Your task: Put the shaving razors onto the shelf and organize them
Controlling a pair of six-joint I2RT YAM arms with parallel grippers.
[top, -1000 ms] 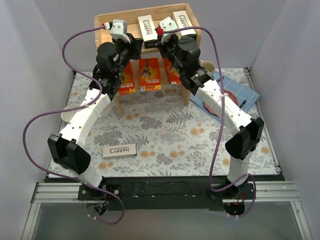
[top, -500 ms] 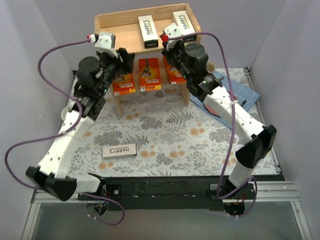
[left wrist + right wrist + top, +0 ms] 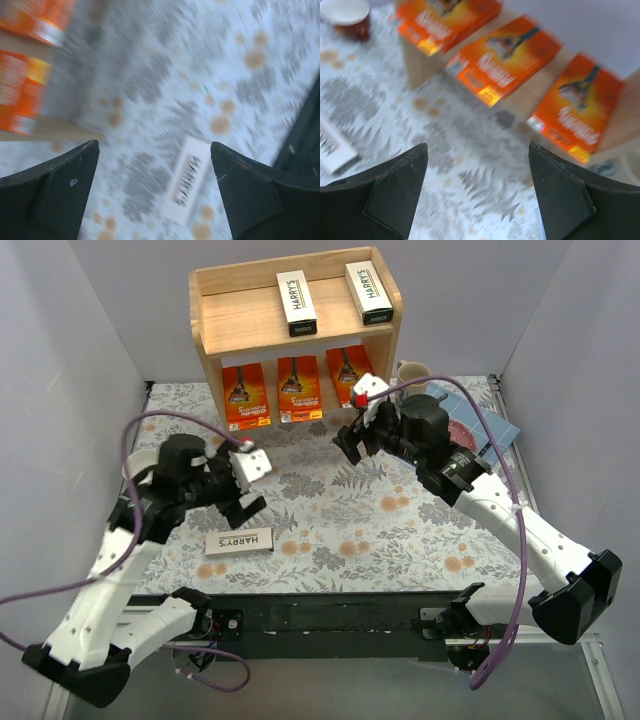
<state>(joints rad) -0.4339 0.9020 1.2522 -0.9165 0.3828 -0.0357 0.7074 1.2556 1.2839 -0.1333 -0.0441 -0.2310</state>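
Observation:
The wooden shelf (image 3: 232, 326) stands at the back. Two white HARRY'S razor boxes (image 3: 296, 302) (image 3: 368, 292) lie on its top tier. Three orange razor packs (image 3: 246, 396) (image 3: 299, 388) (image 3: 347, 377) stand on the lower tier, seen blurred in the right wrist view (image 3: 510, 55). A third white box (image 3: 239, 541) lies loose on the floral cloth. My left gripper (image 3: 235, 495) hovers open well above and behind it, with the box (image 3: 189, 182) below its jaws (image 3: 154, 144). My right gripper (image 3: 350, 442) hangs open and empty in front of the lower tier (image 3: 478, 145).
A mug (image 3: 410, 373) stands right of the shelf, and a blue mat (image 3: 490, 425) with a reddish item lies beside it. White walls close in both sides. The shelf's front legs (image 3: 236, 455) rest on the cloth.
Both arms have pulled back from the shelf toward the near table. Both grippers have gone from shut to open. The left one now hangs over the loose white box.

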